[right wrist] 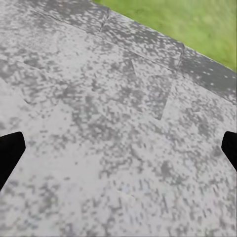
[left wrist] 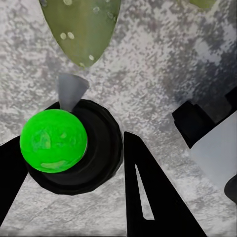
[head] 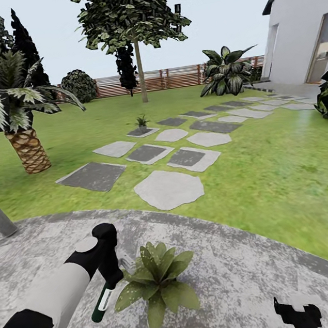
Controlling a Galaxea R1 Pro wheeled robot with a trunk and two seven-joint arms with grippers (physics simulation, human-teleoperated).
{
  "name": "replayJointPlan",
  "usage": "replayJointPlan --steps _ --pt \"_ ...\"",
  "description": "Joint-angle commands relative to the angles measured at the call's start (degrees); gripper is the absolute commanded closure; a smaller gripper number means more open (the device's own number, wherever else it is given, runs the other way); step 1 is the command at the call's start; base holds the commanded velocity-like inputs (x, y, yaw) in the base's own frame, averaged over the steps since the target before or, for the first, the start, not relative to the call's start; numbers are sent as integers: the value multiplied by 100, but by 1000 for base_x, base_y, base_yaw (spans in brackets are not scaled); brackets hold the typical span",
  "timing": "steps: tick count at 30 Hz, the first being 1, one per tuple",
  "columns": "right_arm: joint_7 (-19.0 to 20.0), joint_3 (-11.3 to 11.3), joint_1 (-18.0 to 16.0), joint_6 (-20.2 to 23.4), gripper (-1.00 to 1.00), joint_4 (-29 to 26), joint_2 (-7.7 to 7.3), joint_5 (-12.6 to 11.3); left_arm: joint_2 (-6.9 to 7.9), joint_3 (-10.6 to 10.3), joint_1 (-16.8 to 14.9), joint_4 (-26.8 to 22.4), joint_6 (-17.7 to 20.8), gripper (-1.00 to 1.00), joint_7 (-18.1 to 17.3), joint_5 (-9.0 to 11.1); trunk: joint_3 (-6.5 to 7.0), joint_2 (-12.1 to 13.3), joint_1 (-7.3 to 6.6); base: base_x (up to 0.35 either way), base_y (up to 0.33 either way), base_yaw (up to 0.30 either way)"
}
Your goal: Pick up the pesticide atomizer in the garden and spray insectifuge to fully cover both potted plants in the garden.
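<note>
Pesticide atomizer [head: 104, 300] — slim, dark-bodied with a white band — hangs tilted just beside the near potted plant [head: 157, 282] on the grey patio [head: 242, 278]; second potted plant [head: 141, 123] stands far off on a stepping stone [head: 142, 132].

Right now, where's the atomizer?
In the head view, the atomizer hangs in the left end effector, low left over the patio, beside the near potted plant.

the near potted plant [head: 157, 282] hides its own pot under its leaves. the far potted plant [head: 141, 123] is too small to make out. the right gripper [head: 299, 316] is cut off by the head view's bottom edge; its fingertips [right wrist: 10, 153] barely enter the right wrist view.
</note>
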Motion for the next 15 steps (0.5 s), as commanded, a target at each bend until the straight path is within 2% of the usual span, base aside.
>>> replayJointPlan --steps 1,7,15 --pt "-22 -29 -4 -14 -100 7 1 61 4 -26 0 -5 55 100 -54 -48 -5 -2 -1 0 0 266" --pt "-22 -28 -4 -14 -100 7 1 61 0 -20 5 -6 71 100 -54 -55 -5 -2 -1 0 -34 276" --pt "-22 -26 -4 -15 -100 7 5 61 -23 -3 1 -6 86 100 -54 -63 -5 -2 -1 0 -249 278"
